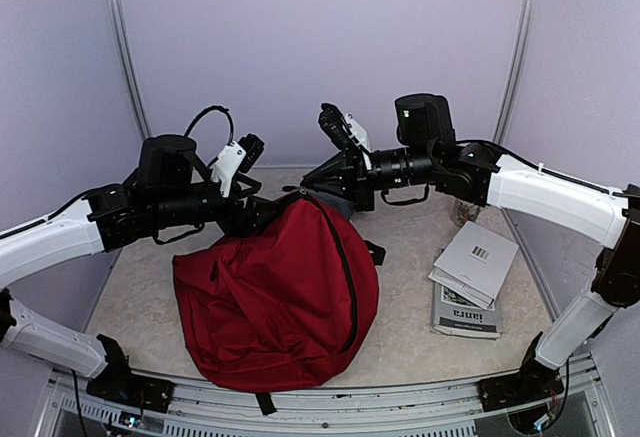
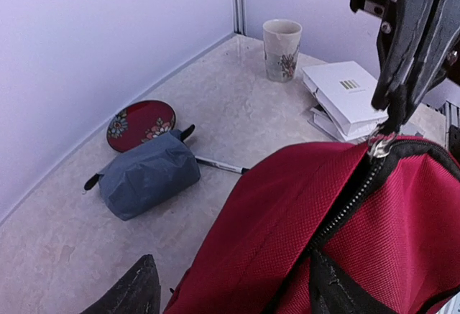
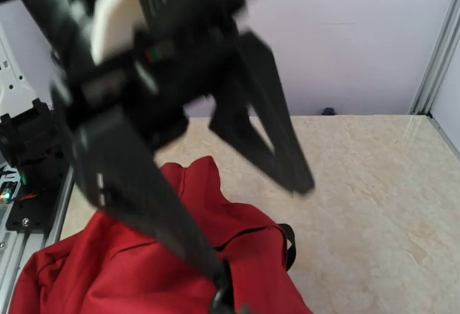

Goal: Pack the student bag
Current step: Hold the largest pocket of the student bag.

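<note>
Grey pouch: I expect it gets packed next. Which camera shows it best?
Left wrist view: the grey pouch lies in full sight beside the red plate. In the top view it is mostly hidden behind the student bag; the right wrist view misses it.

Shows the student bag (image 1: 270, 297) as a large, soft, dark red woven-fabric backpack slumped on the pale tabletop, left of centre, with its broad rounded end toward the near edge and its far end drawn up into a peak. Carries a black zip (image 1: 345, 267) curving along its right side from the peak down toward the near edge, teeth meshed just below the metal zip pull (image 2: 379, 146) at the peak. Trails short black strap ends (image 1: 265, 402) at the near edge and beside its right flank
</note>
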